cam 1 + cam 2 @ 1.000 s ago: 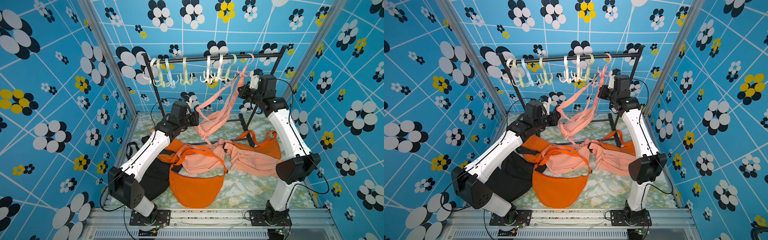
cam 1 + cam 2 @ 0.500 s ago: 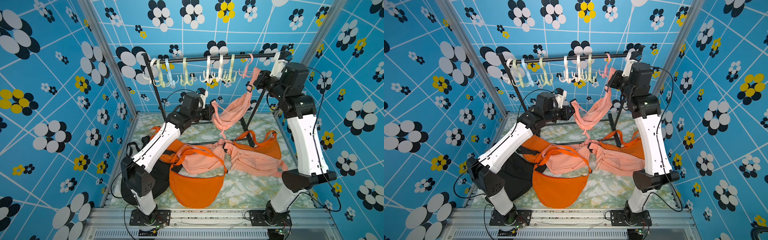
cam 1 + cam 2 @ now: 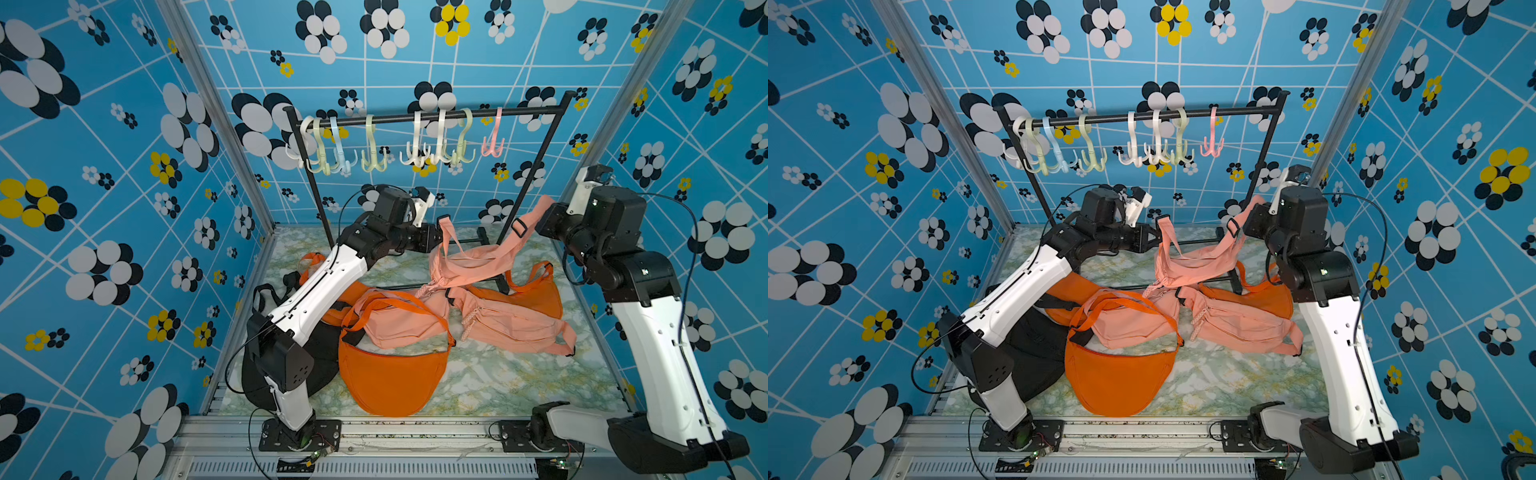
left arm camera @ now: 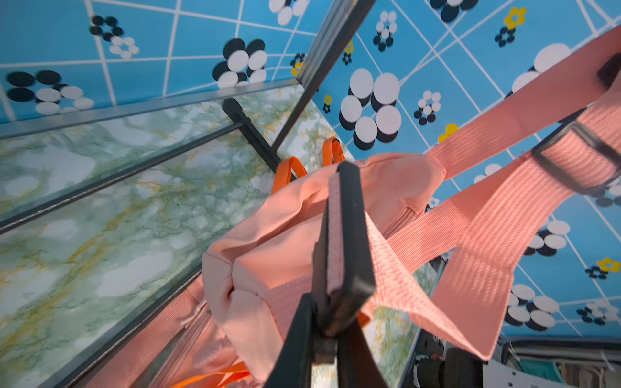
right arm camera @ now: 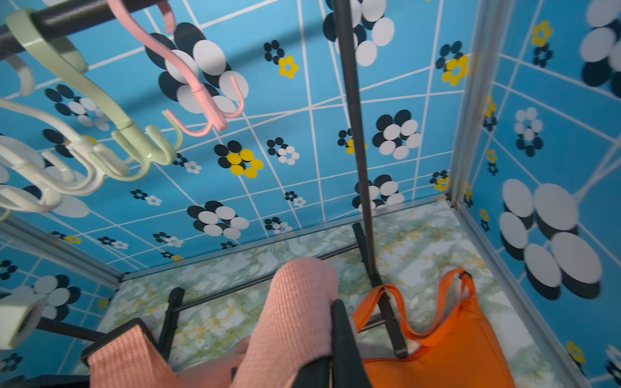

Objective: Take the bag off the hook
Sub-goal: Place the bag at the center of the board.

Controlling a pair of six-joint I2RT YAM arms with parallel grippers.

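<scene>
The salmon-pink fabric sling bag hangs clear of the pink plastic hook, slung between both arms; left gripper and right gripper each clamped on its webbing strap.

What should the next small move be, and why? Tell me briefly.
Probably lower both arms together and set the peach bag down. Its strap is already clear of the pink hook, the left pincer and right pincer are both shut on that strap, and the bag hangs over the other bags on the table.
</scene>
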